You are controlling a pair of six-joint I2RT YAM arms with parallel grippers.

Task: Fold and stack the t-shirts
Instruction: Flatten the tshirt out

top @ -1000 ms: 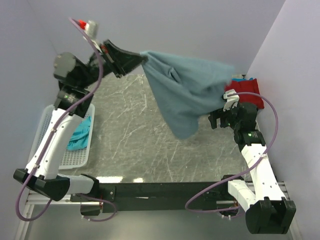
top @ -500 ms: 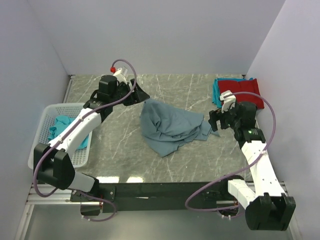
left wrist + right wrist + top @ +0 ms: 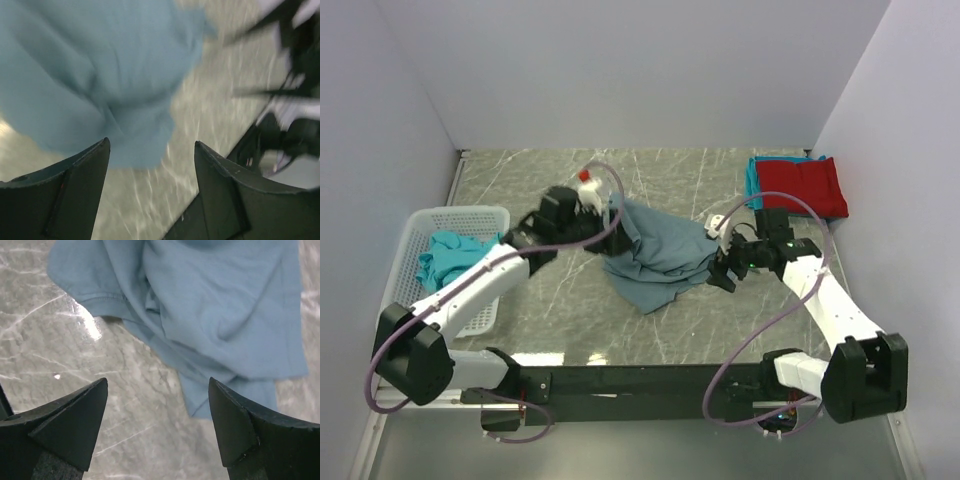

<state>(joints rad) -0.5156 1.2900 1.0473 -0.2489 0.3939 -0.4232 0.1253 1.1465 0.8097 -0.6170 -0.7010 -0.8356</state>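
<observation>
A slate blue-grey t-shirt lies crumpled in a heap on the marble table's middle; it covers much of the upper part of the left wrist view and the right wrist view. My left gripper hovers at the heap's left edge, open, nothing between its jaws. My right gripper stands open at the heap's right edge, over bare marble next to a hem. A folded red t-shirt rests on a teal one at the far right. Another teal t-shirt lies bunched in the basket.
A white mesh basket stands at the table's left edge. Grey walls close in the left, back and right sides. Purple cables loop over both arms. The black mounting rail runs along the near edge.
The left gripper let go of the blue-grey t-shirt, which dropped from the air into a heap. Both arms have come down and in toward the heap's edges.
</observation>
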